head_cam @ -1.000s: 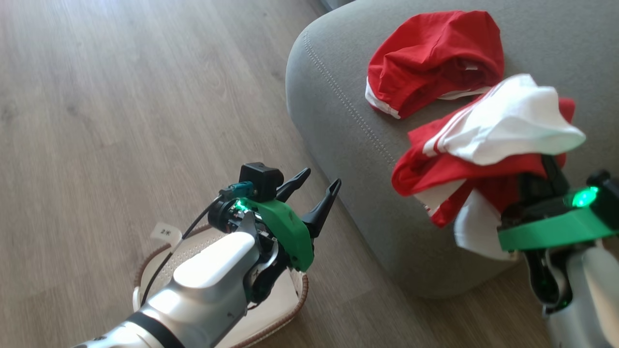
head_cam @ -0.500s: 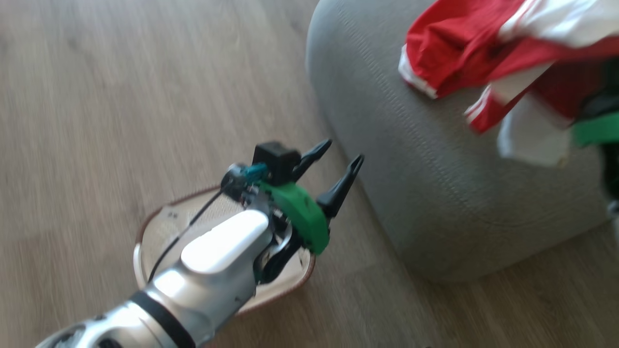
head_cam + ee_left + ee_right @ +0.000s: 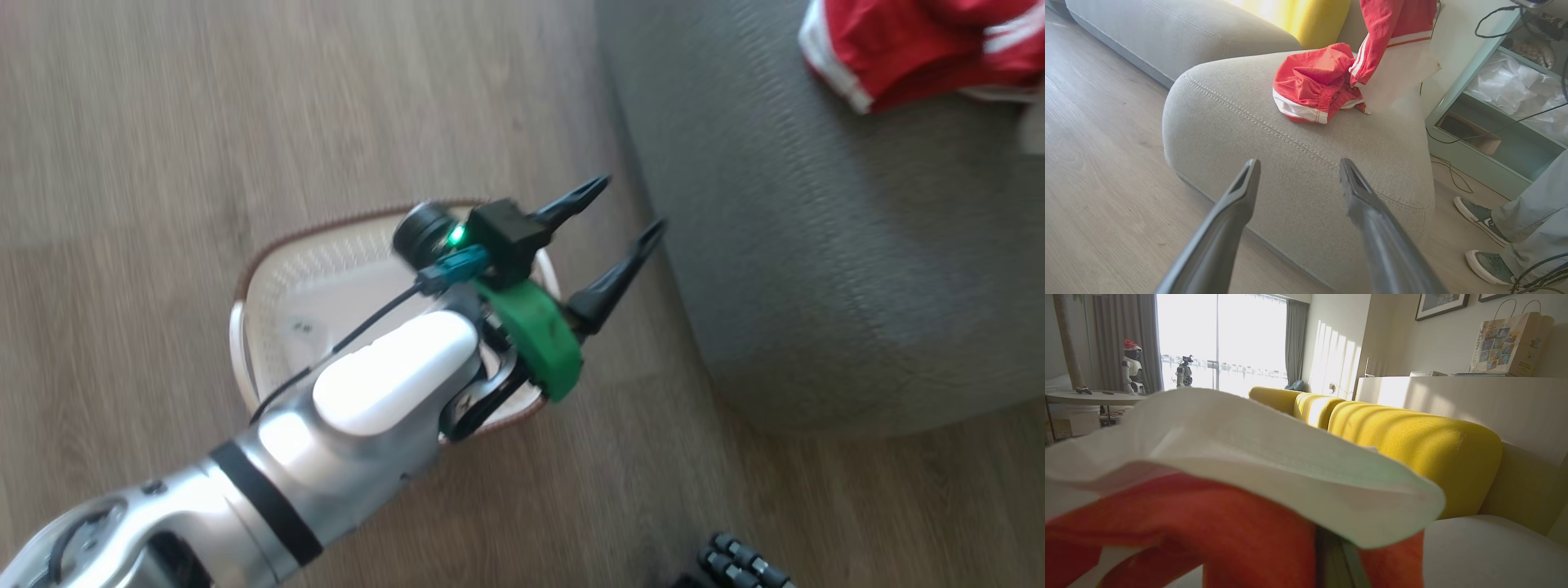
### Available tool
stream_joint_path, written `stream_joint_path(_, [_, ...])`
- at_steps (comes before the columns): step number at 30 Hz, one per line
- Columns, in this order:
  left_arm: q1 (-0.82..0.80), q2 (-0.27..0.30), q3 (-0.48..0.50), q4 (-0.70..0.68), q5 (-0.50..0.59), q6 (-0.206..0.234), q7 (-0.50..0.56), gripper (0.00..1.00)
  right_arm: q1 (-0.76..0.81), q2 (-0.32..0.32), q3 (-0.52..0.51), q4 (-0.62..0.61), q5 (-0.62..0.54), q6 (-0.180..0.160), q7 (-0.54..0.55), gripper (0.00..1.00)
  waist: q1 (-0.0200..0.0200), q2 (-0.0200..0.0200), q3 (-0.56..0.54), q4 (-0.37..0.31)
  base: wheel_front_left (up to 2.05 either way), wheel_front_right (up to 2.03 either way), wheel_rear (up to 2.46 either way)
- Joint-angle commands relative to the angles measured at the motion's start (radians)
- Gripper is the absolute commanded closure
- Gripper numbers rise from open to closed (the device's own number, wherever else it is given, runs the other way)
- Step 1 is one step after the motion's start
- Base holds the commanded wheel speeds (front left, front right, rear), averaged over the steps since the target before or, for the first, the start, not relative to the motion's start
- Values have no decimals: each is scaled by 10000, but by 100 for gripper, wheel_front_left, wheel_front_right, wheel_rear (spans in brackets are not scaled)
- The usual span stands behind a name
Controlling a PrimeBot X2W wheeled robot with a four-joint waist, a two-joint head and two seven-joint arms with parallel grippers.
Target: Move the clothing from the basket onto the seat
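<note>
Left gripper [image 3: 630,204]: jaws spread wide, holding nothing. Basket [image 3: 326,261] directly under its wrist and forearm, on wood floor [image 3: 163,122]. Seat [image 3: 1290,163] just ahead of fingertips. One piece of clothing [image 3: 1310,85] crumpled on seat, further ahead past tips. Right gripper [image 3: 1331,563]: clamped closed on second garment [image 3: 1229,457], red-and-white fabric draped over it, fingers mostly hidden. Left wrist view: that garment hangs above seat, just beside lying piece. Yellow cushions [image 3: 1404,445] ahead of Right gripper. Person's shoes [image 3: 1482,216] right of left fingers
</note>
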Motion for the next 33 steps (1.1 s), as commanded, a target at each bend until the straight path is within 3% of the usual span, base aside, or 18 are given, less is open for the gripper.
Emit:
stream_joint_path(1, [-418,47,211,-352,123,-30,-79,0,-222,-444,-99,-220,86,-4,36,100,-2,0,594,321,0,0,0])
stream_joint_path(13, [-1133,-327,-321,-1350,1120,-144,70,0,-2112,-2008,-1009,1740,-482,-4,258,100,-2,0,2291,889,0,0,0])
stream_joint_path(19, [-1249,-411,-349,-1379,1165,-171,47,0,-2549,-2059,-888,3429,-1926,-4,1630,100,-2,0,2593,1080,0,0,0])
stream_joint_path(23, [-1208,-436,-357,-1263,1105,-233,-26,0,-2828,-1606,-1276,4759,-3098,-4,2706,100,-2,0,2526,1176,0,0,0])
stream_joint_path(24, [-1188,-440,-352,-1225,1076,-245,-45,0,-2862,-1474,-1278,4973,-3327,-4,2997,80,-2,0,2484,1185,0,0,0])
stream_joint_path(25, [-1167,-442,-343,-1184,1046,-254,-65,0,-2888,-1340,-1261,5108,-3510,-4,3233,51,-2,0,2434,1190,0,0,0])
stream_joint_path(26, [-1150,-443,-330,-1145,1017,-257,-82,0,-2923,-1207,-1283,5191,-3621,-4,3411,0,-2,0,2391,1189,0,0,0])
stream_joint_path(33, [-960,-445,-286,-861,791,-323,-182,0,-2882,-353,-926,5112,-3613,-4,4821,0,-2,0,1904,1109,0,0,0])
